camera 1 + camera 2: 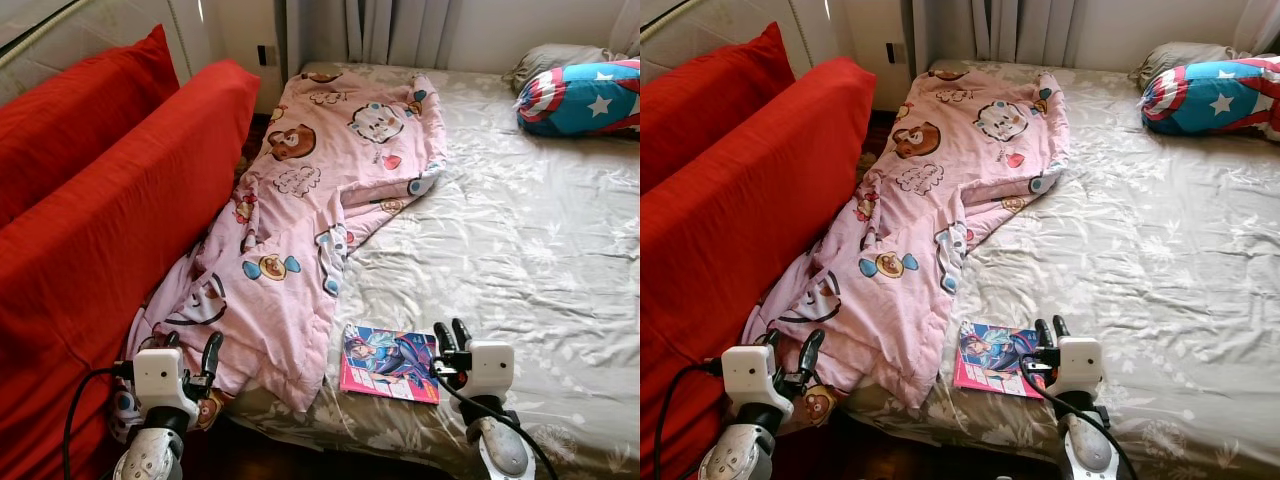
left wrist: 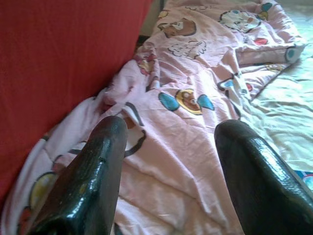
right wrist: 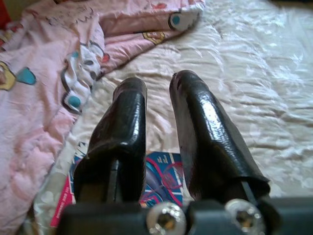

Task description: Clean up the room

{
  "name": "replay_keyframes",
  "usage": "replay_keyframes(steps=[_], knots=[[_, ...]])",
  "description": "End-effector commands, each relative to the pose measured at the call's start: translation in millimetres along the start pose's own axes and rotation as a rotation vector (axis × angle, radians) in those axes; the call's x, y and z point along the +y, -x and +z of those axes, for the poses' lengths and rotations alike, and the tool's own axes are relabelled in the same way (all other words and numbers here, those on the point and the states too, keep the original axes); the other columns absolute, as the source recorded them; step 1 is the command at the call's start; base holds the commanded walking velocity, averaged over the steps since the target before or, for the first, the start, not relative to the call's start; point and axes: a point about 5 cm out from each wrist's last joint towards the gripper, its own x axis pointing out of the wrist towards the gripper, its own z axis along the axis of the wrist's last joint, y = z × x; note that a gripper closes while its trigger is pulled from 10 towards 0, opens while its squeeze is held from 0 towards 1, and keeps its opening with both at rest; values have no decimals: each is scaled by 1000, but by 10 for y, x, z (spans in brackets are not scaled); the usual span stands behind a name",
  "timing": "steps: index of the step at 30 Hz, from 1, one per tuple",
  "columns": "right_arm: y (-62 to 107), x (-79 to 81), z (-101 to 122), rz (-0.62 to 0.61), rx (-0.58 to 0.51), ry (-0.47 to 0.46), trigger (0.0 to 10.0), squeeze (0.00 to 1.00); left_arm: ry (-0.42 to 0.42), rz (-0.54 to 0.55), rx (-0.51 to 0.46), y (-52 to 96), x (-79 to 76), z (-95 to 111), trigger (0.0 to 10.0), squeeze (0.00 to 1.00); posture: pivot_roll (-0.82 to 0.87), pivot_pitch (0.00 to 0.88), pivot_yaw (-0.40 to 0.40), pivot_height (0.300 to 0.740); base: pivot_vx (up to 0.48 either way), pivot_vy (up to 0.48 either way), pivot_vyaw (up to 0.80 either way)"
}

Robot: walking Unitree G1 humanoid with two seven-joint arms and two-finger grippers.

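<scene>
Sprawling down the left half of the bed (image 1: pixel 560 250), a pink cartoon-print blanket (image 1: pixel 310 210) runs from the headboard end at the upper centre of the frame to the bed's near edge at the lower left, where its corner hangs over the side. Its right edge is folded back on itself along the middle. The bare part of the bed shows a pale, floral-patterned sheet, wrinkled throughout.

A colourful magazine (image 1: pixel 390 363) lies flat on the sheet at the lower centre, just beside the blanket's lower right corner and close to the bed's near edge. At the upper right, a blue, red and white star-patterned pillow (image 1: pixel 585 98) rests near the headboard, with a grey pillow (image 1: pixel 550 58) just behind it.

Red cushions (image 1: pixel 110 190) fill the left side of the frame, pressed against the blanket's left edge.

The left gripper (image 1: pixel 190 352) hovers at the lower left over the blanket's hanging corner; in the left wrist view its fingers (image 2: pixel 93 181) are spread wide apart, with nothing between them. The right gripper (image 1: pixel 452 335) sits at the lower right, just beside the magazine's right edge; its fingers (image 3: pixel 200 127) stand close together with a narrow gap, grasping nothing, the magazine showing beneath them.
</scene>
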Motion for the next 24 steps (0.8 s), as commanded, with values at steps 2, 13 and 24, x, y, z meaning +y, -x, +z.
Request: replay_keyframes(steps=[2,13,24], knots=[[35,-13,-21,-10,27,10,10000,0,10,-1,5,12,-20,11,10000,0,-75,100,-24,705,0,0,0],[68,87,-7,14,57,9,10000,0,34,18,27,10,-52,-19,10000,0,-78,86,-28,670,0,0,0],[15,110,-18,12,105,3,10000,0,34,6,25,-58,-55,44,10000,0,-68,182,-22,665,0,0,0]])
